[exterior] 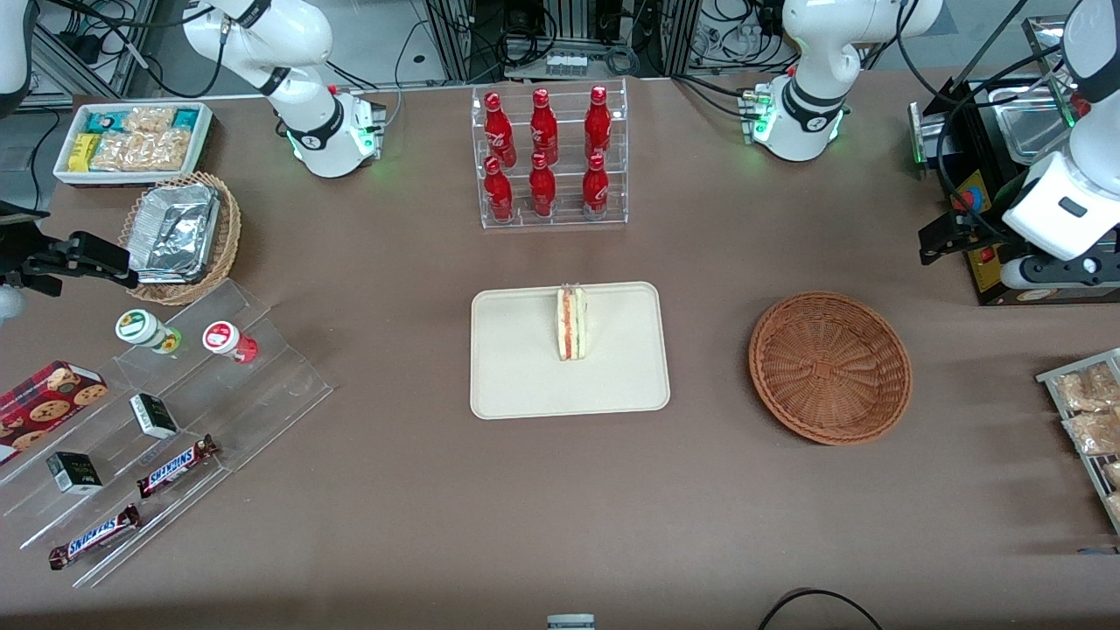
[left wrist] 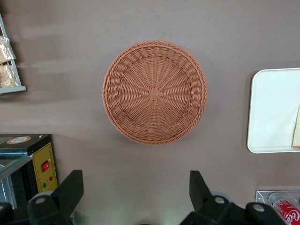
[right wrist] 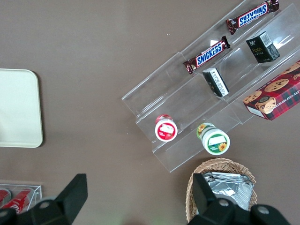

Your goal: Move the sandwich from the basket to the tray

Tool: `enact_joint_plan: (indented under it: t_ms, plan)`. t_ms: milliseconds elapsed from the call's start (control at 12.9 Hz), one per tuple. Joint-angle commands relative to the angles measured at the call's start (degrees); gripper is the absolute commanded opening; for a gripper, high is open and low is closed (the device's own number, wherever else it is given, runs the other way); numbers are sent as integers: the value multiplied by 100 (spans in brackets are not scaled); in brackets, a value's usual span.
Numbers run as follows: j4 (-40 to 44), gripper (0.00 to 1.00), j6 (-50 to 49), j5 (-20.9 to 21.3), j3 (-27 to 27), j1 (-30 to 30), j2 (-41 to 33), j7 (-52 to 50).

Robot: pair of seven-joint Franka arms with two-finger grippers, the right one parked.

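The sandwich stands on its edge on the cream tray at the middle of the table, its orange and green filling facing up. A corner of the sandwich and part of the tray also show in the left wrist view. The reddish-brown wicker basket lies beside the tray, toward the working arm's end, with nothing in it. My gripper hangs well above the table beside the basket, close to a black appliance. It is open and holds nothing.
A clear rack of red bottles stands farther from the front camera than the tray. The black appliance and a wire rack of bagged snacks sit at the working arm's end. Acrylic steps with candy bars lie toward the parked arm's end.
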Motion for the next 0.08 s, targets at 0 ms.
enact_joint_plan:
  t_ms: [0]
  plan:
    - [153, 100, -64, -64, 6, -8, 9, 105]
